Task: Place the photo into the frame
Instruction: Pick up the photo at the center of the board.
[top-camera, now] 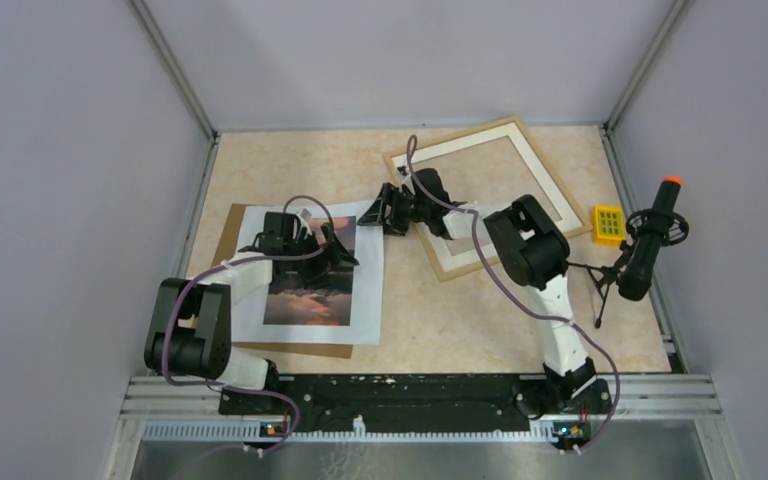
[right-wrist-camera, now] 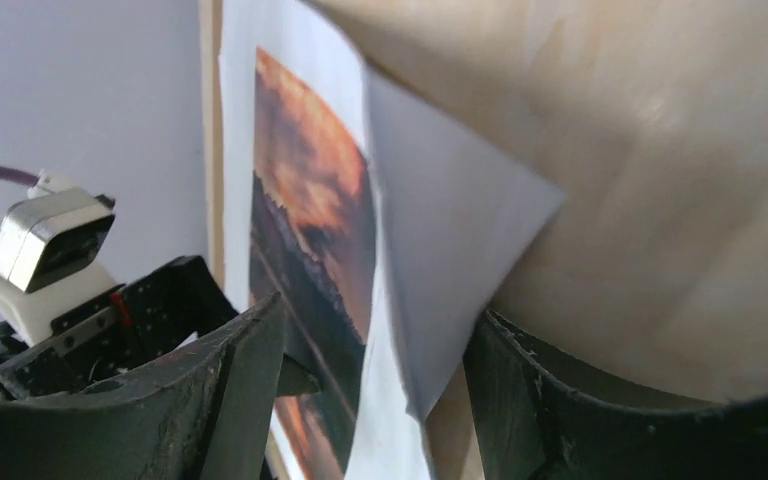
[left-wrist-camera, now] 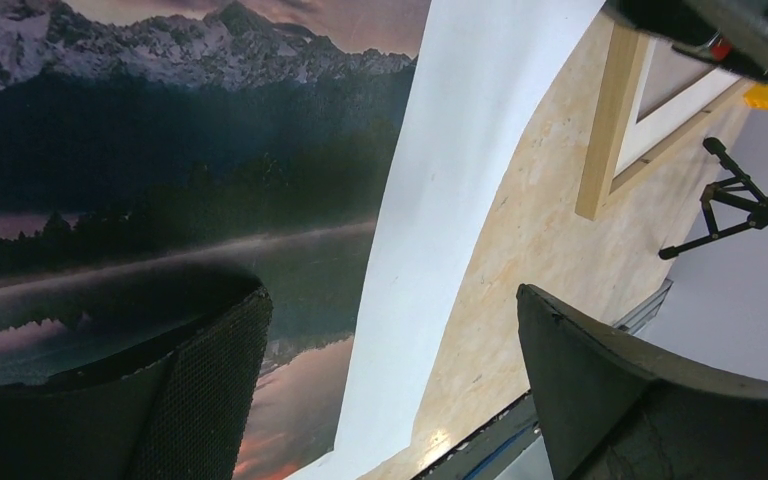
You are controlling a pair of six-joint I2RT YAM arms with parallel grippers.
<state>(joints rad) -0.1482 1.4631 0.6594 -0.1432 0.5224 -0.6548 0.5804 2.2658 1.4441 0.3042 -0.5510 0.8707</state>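
The photo (top-camera: 310, 290), an orange and dark landscape with a white margin, lies on a brown backing board (top-camera: 226, 240) at the left. My left gripper (top-camera: 320, 248) is open and low over the photo's upper part (left-wrist-camera: 160, 150), one finger above the print and the other above the table. My right gripper (top-camera: 378, 210) is open at the photo's upper right corner. That corner (right-wrist-camera: 440, 250) curls up off the table and stands between the two fingers, unclamped. The light wood frame (top-camera: 450, 140) lies at the back right, and its corner shows in the left wrist view (left-wrist-camera: 610, 130).
A yellow block (top-camera: 608, 224) sits right of the frame. A black tripod with an orange-tipped handle (top-camera: 650, 240) stands by the right wall. The right arm reaches across the frame's near-left corner. Walls enclose the table on three sides.
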